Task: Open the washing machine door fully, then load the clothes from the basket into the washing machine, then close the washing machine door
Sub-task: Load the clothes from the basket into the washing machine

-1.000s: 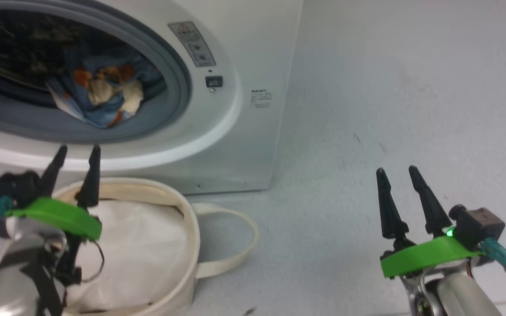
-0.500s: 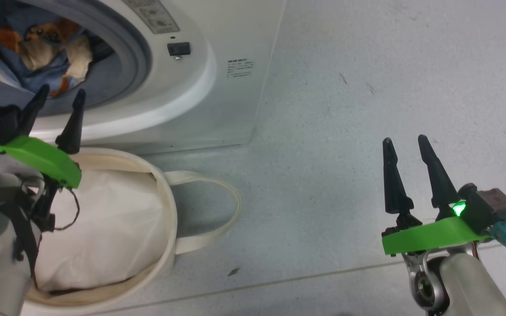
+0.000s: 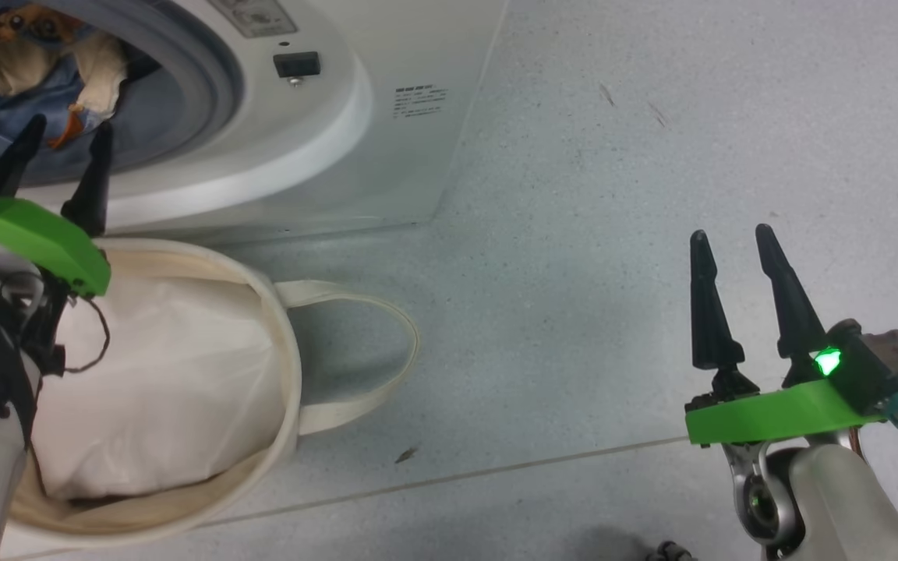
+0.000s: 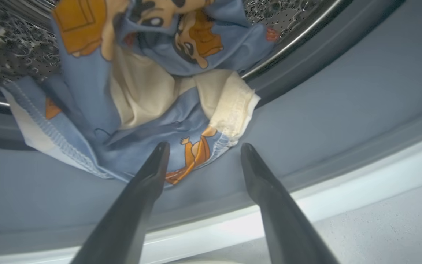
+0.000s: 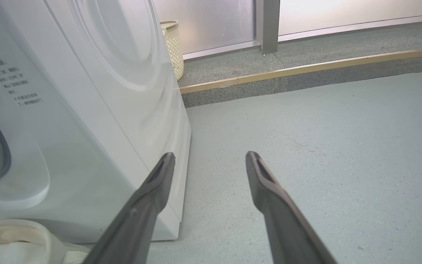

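Observation:
The white washing machine [image 3: 387, 47] stands at the upper left, its opening bare and its door out of view. The light blue clothes [image 3: 24, 54] with orange cartoon faces lie in the mouth, draped over the grey rubber ring [image 4: 343, 91] and spilling from the steel drum [image 4: 9, 47]. My left gripper [image 3: 65, 132] is open and empty, just in front of the hanging edge of the clothes [image 4: 148, 110], above the cream basket [image 3: 281, 327]. Over the bare floor at the lower right hovers my right gripper [image 3: 732, 231], open and empty.
A plain white bundle [image 3: 160, 389] fills the basket, whose loop handle [image 3: 394, 366] lies on the grey floor. Beyond the machine's side are a raised kerb with a wooden edge [image 5: 306, 69] and a woven cream bin [image 5: 172, 44].
The head camera has swung down and right, so the machine and basket slid up and left in view. Both grippers stay open and empty.

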You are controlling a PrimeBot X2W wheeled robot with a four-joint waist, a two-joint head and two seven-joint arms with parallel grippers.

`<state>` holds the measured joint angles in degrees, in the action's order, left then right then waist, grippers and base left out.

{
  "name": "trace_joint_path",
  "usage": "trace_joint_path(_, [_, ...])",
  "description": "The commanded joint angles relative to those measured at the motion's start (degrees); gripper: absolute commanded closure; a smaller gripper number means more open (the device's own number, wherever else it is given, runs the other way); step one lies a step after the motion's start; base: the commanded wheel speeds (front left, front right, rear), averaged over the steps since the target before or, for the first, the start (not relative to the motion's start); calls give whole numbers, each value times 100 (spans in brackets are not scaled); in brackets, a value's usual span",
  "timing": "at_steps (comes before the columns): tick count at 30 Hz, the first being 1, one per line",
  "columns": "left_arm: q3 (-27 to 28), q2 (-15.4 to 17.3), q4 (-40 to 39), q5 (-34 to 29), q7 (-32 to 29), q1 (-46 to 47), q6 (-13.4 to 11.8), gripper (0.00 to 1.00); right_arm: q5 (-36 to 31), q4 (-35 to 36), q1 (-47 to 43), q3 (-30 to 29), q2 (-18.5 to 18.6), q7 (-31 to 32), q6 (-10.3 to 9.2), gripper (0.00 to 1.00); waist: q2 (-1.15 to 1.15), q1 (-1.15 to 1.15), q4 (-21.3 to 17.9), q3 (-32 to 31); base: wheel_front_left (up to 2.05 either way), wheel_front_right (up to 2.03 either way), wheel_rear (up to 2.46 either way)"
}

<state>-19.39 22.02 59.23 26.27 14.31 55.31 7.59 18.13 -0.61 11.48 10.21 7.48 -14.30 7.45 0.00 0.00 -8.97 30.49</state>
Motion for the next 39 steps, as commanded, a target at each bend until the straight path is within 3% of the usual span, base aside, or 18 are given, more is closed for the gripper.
trace_joint_path(1, [119,366,-28,61,69,239,-10,0,-53,214,-60,79,-24,-70,3,0,0,0,-13,30,0,0,0])
trace_joint_path(6, [-59,366,290,201,69,425,-10,0,-93,256,-90,74,-27,-70,3,0,0,0,-51,66,0,0,0])
trace_joint_path(8, [-140,363,452,274,69,489,-10,89,-103,270,-103,69,-26,-70,3,0,0,0,-65,64,0,0,0])
trace_joint_path(9, [-140,363,452,274,69,489,-10,89,-103,270,-103,69,-26,-70,3,0,0,0,-65,64,0,0,0])
trace_joint_path(10, [-164,368,527,310,69,530,-10,100,-105,275,-110,69,-25,-70,3,0,0,0,-72,61,0,0,0])
trace_joint_path(20, [-273,455,773,478,69,921,-10,100,-84,299,-120,108,-30,-70,3,0,0,0,-100,70,0,0,0])
trace_joint_path(31, [357,691,415,436,69,1435,-164,100,-96,355,-100,142,-79,-70,3,0,0,0,-313,326,0,0,0])
trace_joint_path(35, [818,901,-251,334,69,1751,-263,100,-128,453,-80,115,-118,-70,3,0,0,0,-458,466,0,0,0])
trace_joint_path(39, [1179,835,-623,71,69,1594,-334,100,-136,508,-110,41,-169,-70,3,0,0,0,-508,516,0,0,0])
